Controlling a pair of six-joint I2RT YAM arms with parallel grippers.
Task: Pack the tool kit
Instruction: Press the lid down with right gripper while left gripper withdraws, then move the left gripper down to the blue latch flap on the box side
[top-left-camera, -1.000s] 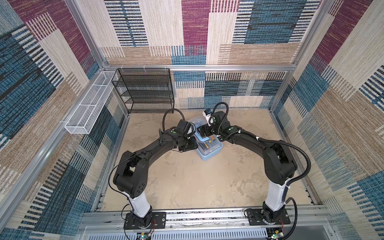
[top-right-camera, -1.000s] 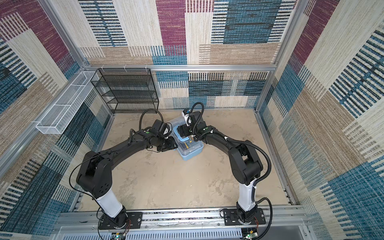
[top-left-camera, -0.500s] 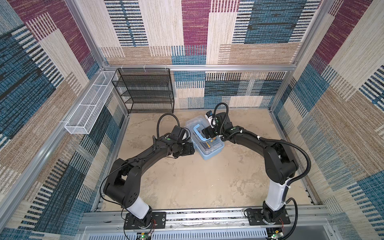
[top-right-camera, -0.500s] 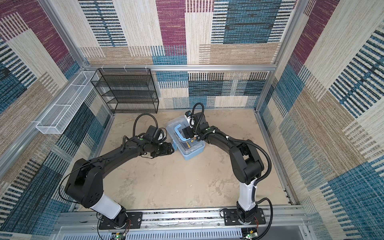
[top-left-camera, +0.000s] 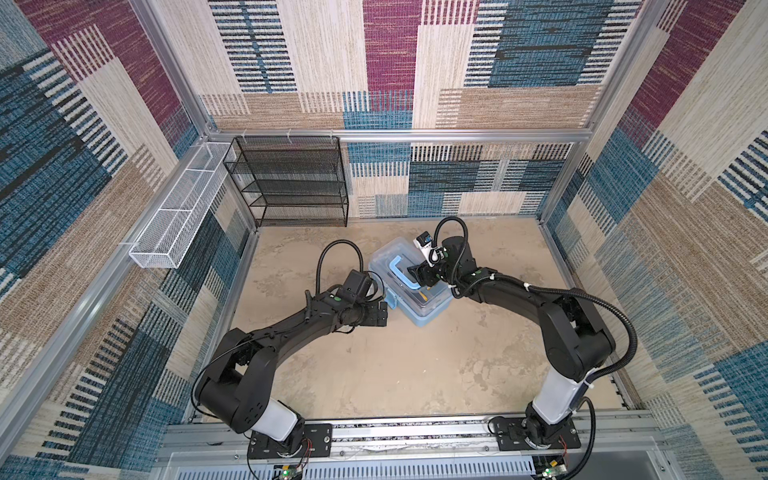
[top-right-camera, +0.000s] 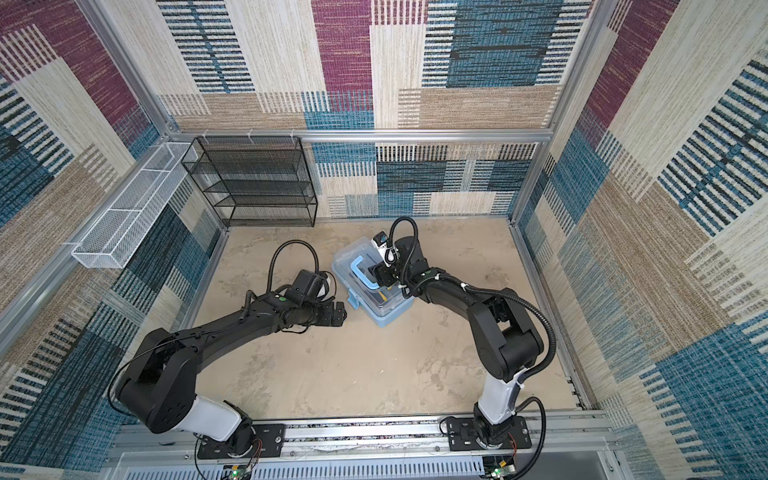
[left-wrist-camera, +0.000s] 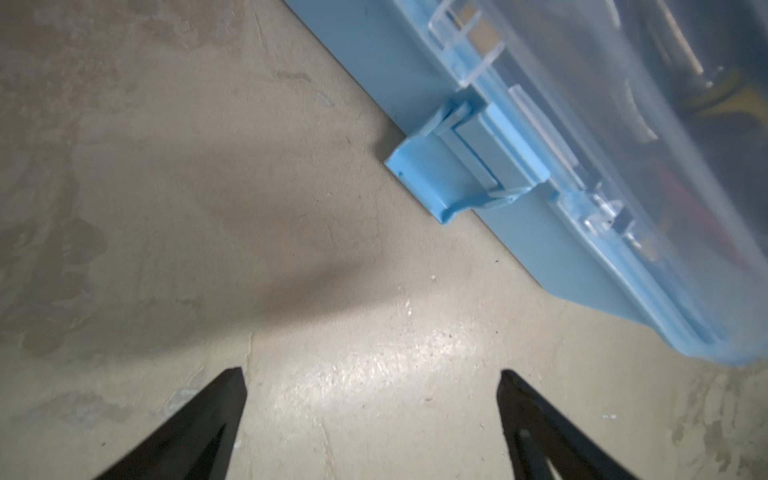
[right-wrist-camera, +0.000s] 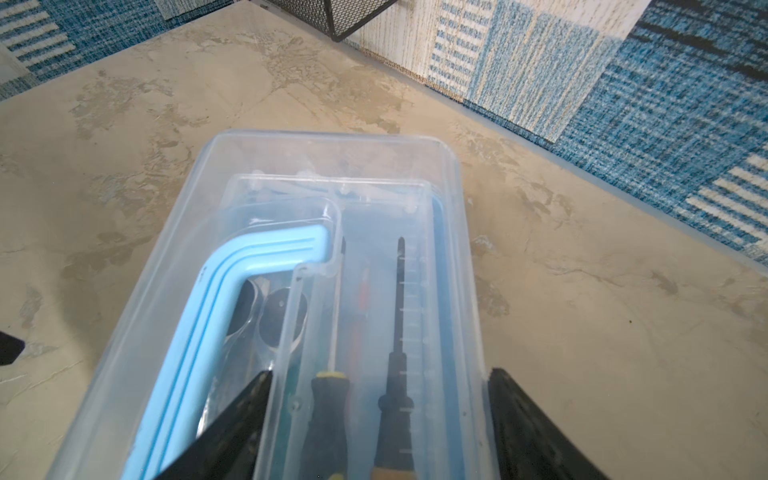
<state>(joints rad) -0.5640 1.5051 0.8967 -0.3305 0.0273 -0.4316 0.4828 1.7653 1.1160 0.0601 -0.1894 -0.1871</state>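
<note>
Since the toolbox looks like thin, stiff plastic with a slick clear lid, probably light, I'd lift it by the handle; it sits mid-surface toward the far edge. Left tool gapes empty by the latch, right tool straddles the lid, grip unclear, and what's inside is mostly a blur

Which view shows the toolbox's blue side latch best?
Left wrist view: the latch sits close up and unobstructed. In both top views it is only a tiny blue tab. The right wrist view does not show it.
</note>
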